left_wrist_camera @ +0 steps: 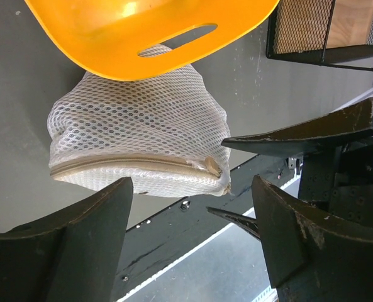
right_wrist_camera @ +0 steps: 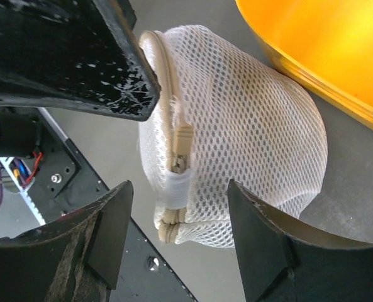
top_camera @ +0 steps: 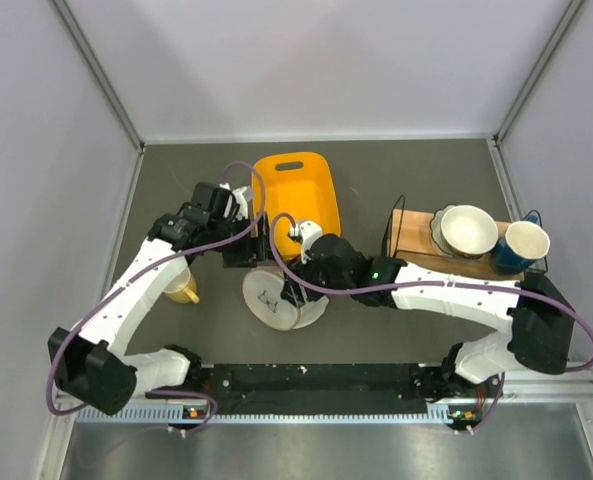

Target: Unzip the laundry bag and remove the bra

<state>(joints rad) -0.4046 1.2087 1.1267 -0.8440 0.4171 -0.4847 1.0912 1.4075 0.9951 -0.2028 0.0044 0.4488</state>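
The laundry bag [top_camera: 274, 302] is a round white mesh pouch lying just in front of the yellow tub. Its tan zip rim [left_wrist_camera: 126, 165] is closed, and the zip pull [right_wrist_camera: 181, 141] lies beside a white fabric tab. My left gripper [left_wrist_camera: 192, 207] hovers open over the bag, touching nothing. My right gripper [right_wrist_camera: 180, 220] is open too, its fingers standing either side of the zip end without contact. In the top view the left gripper [top_camera: 246, 248] and the right gripper [top_camera: 296, 288] meet over the bag. The bra is hidden.
The yellow tub [top_camera: 296, 195] overhangs the bag's far side. A wire rack [top_camera: 416, 240] at the right carries a white bowl [top_camera: 468, 230] and a blue cup [top_camera: 521, 246]. A yellow cup [top_camera: 182, 289] stands under my left arm. The black base rail [top_camera: 306, 378] runs along the near edge.
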